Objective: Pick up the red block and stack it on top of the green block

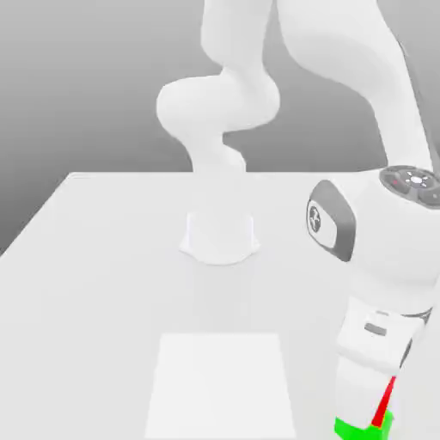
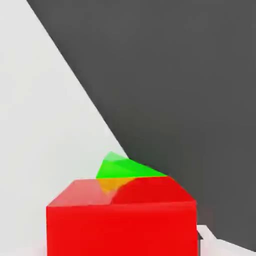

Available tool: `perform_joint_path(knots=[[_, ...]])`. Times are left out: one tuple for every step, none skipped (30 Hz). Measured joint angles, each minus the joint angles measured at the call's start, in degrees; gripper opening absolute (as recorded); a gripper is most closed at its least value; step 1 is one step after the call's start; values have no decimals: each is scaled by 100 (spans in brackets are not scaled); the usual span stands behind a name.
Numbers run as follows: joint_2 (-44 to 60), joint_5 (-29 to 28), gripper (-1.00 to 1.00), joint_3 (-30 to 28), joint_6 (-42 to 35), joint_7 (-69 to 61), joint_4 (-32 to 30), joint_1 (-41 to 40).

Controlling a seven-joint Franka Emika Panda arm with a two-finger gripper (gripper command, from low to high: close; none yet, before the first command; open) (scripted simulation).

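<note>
In the exterior view my gripper (image 1: 365, 395) hangs low over the table's near corner on the exterior view's right. A thin, tilted sliver of the red block (image 1: 384, 402) shows beside the hand. Directly under it sits the green block (image 1: 365, 427), mostly hidden by the hand. In the hand view the red block (image 2: 121, 222) is very close to the camera. A corner of the green block (image 2: 120, 167) pokes out from behind its top face, and the two overlap there. Whether the red block rests squarely on the green one I cannot tell.
The white table (image 1: 103, 284) carries a paler rectangular patch (image 1: 222, 378) near its front middle, and the arm's round base (image 1: 219, 236) stands at the back. In the hand view the table edge (image 2: 95, 100) runs diagonally close to the blocks, with dark floor beyond.
</note>
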Motion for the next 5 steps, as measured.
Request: perform_joint_path(knots=[[0, 0, 100, 0, 0, 0, 0, 0], [0, 0, 100, 0, 0, 0, 0, 0], [61, 7, 100, 6, 60, -2, 5, -1], [-12, -6, 100, -2, -8, 8, 2, 8], [-152, -32, 100, -17, -140, 27, -4, 20]])
